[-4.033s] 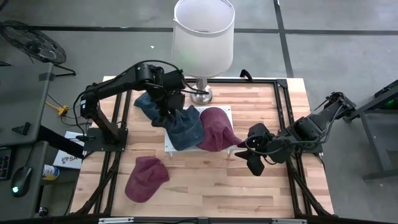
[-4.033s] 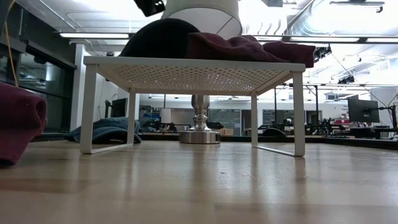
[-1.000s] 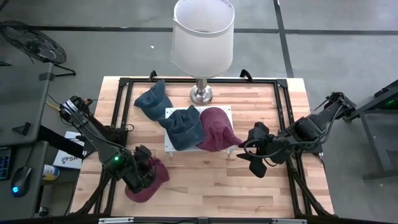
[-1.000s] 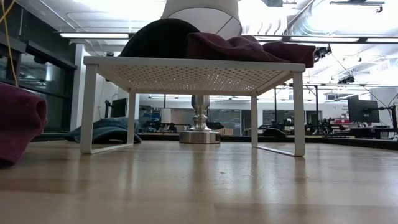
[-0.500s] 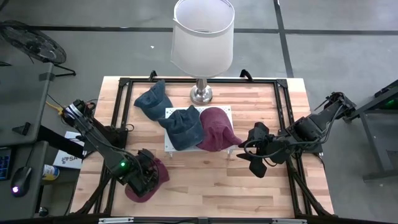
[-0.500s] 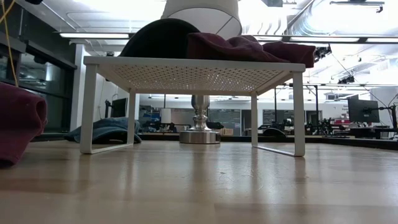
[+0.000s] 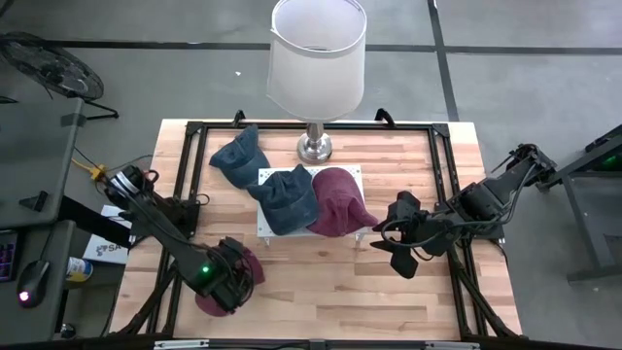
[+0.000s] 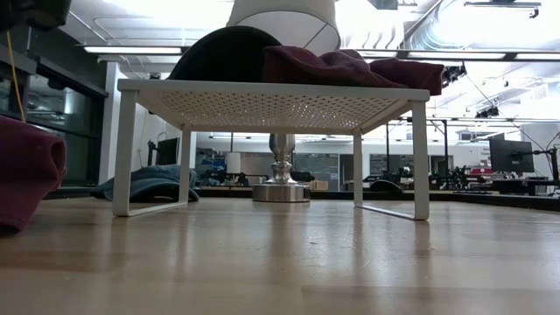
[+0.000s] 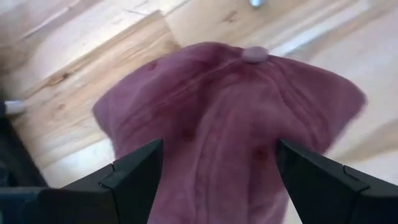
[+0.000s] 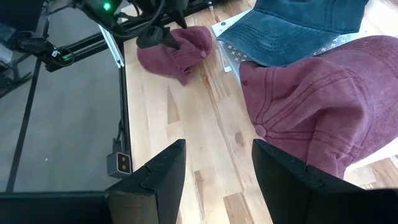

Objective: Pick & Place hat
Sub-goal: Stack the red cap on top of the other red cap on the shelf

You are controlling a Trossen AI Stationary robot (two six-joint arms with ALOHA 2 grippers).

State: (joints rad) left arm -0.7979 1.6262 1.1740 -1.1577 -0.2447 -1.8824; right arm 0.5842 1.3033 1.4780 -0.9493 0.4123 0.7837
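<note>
My left jaws (image 9: 214,180) wide open, straddling crumpled maroon cloth hat (image 9: 230,124), not gripping. Hat lies on plank worktop (image 7: 321,282) near front-left corner. My right jaws (image 10: 214,165) parted, empty, beside perforated white shelf (image 7: 262,226).

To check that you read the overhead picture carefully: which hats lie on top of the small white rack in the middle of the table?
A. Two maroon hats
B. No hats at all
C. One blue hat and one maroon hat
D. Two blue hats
C: in the high view a blue hat and a maroon hat lie side by side on the white rack.
</note>
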